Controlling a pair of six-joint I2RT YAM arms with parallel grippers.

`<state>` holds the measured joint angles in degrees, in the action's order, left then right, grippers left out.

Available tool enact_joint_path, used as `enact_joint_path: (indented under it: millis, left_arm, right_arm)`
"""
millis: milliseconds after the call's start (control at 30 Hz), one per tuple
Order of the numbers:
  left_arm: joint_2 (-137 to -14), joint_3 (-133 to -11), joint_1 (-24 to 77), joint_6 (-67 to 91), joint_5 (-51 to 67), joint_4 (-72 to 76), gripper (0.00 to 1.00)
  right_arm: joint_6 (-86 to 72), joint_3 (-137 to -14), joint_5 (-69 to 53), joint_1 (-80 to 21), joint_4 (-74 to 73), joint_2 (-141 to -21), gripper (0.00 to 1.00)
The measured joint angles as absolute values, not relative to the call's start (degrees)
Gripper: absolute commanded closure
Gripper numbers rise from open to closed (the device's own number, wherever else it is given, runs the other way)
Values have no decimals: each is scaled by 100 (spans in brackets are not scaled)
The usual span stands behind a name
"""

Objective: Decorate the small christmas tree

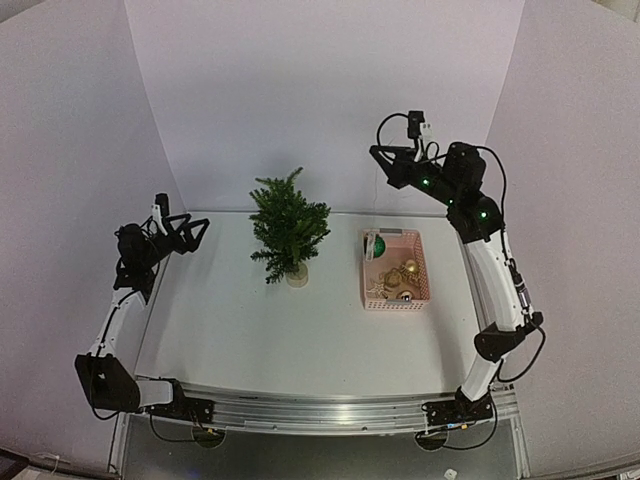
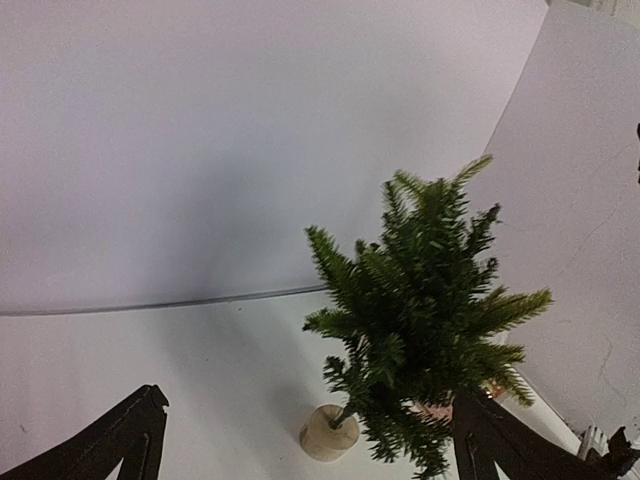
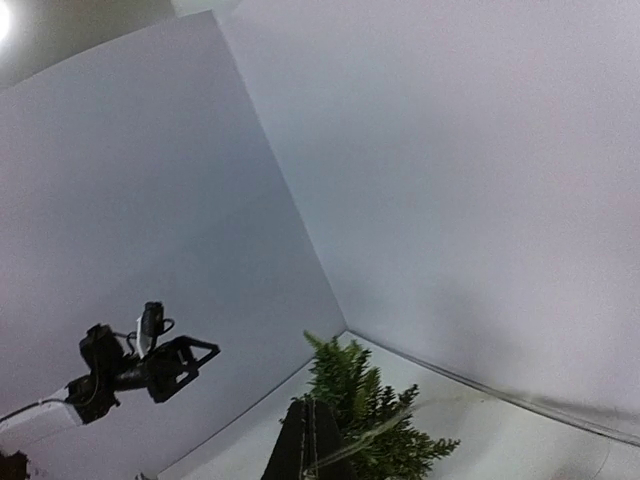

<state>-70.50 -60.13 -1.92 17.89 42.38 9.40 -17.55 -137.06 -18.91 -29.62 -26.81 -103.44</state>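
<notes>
One small christmas tree (image 1: 290, 225) stands upright on the white table (image 1: 250, 330), left of the pink basket (image 1: 396, 306) and apart from it. It is dark green and bushy, with needle branches paler at the tips, and rises from a small pale round base (image 1: 297, 277). Far left of the basket, beyond the tree, the left gripper (image 1: 198, 232) hangs with its jaws spread wide and nothing between them. Above the basket's far-left corner the right gripper (image 1: 376, 153) is clenched on a thin thread (image 1: 378, 200) that drops to a green bauble (image 1: 378, 246).
</notes>
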Motion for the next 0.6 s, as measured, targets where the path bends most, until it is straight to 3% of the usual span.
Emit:
enact_joint_path:
  millis: [300, 433, 600]
  left_arm:
    - [-7567, -8338, 1035, 1212, 5107, -779, 17]
    - [-8171, -9513, 1808, 728, 5143, -1724, 10]
    - [-8776, -10149, 2847, 314, 5149, -2459, 7]
  right_arm:
    - [-1572, -12757, -2698, -3794, -2699, -10055, 100]
    - [-1461, -12437, -2496, -4250, -2712, -9994, 100]
    - [-1418, -12162, -2205, -4676, -2642, -9920, 100]
